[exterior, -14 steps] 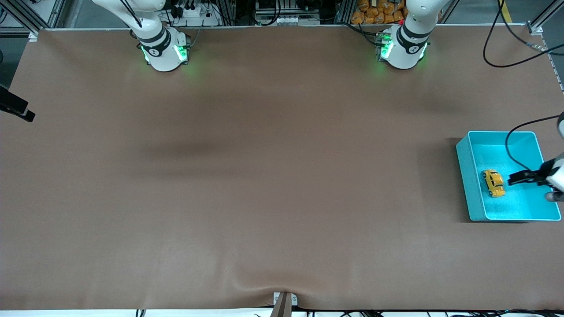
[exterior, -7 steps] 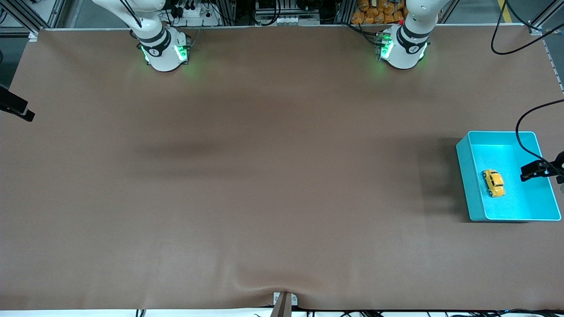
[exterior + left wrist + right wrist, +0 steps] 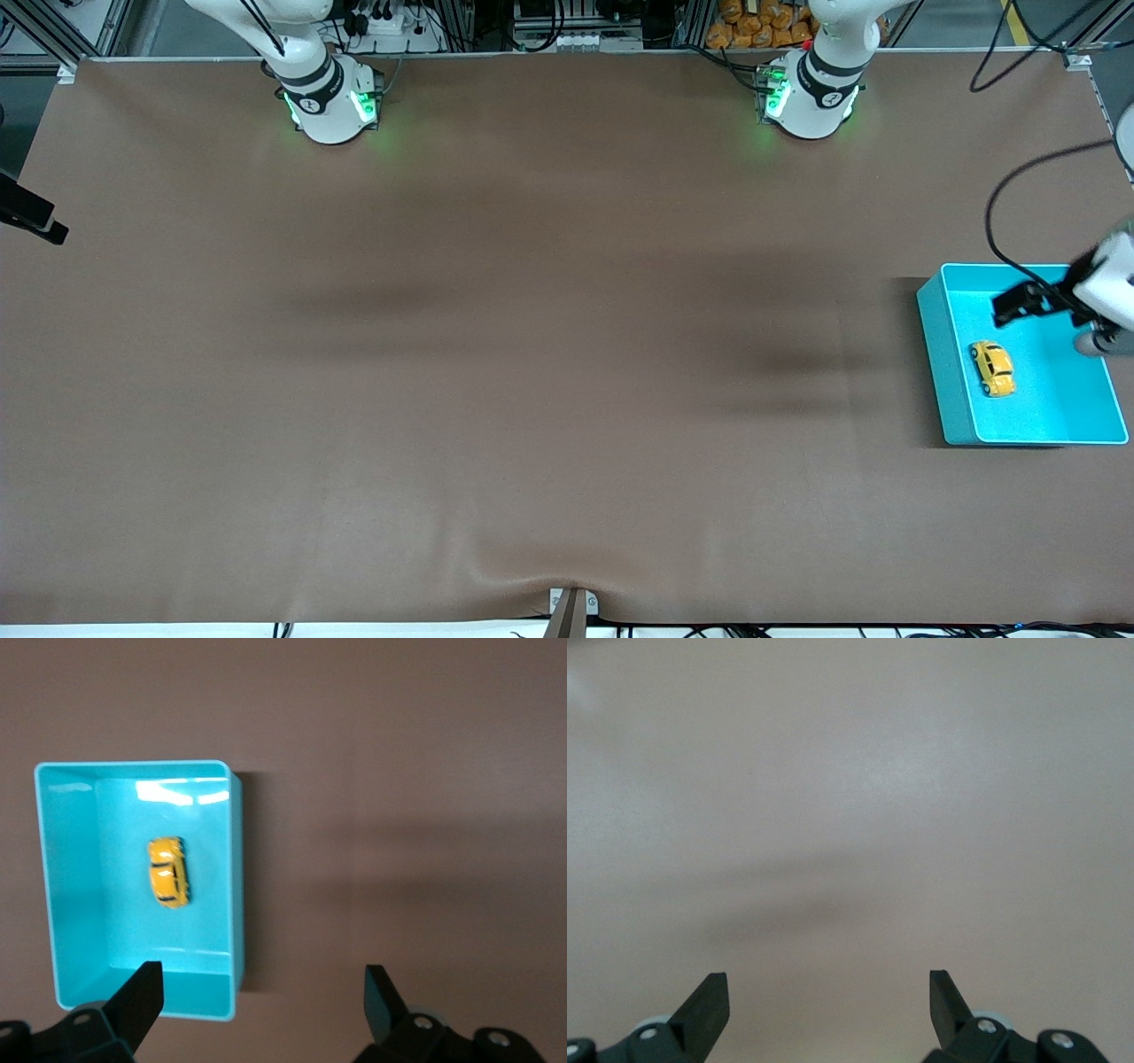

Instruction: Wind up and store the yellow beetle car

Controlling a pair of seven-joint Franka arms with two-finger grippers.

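The yellow beetle car [image 3: 991, 368] lies on its wheels inside the turquoise bin [image 3: 928, 354] at the left arm's end of the table. It also shows in the left wrist view [image 3: 167, 873], on the floor of the bin [image 3: 235, 886]. My left gripper [image 3: 1005, 308] hangs open and empty in the air over the bin, clear of the car. In its wrist view the left gripper [image 3: 263, 992] has its fingers spread wide. My right gripper [image 3: 828, 992] is open and empty over bare brown table. Its fingertips show at the left edge of the front view.
The brown table mat [image 3: 532, 354] spreads between the arms' bases. A black cable [image 3: 997, 221] loops over the bin's corner. My right gripper [image 3: 31, 217] sticks in at the edge of the right arm's end. A small bracket [image 3: 571, 607] sits at the table's near edge.
My left gripper has drawn back from beside the car, then risen and shifted over the part of the bin closer to the bases. The car has not moved.
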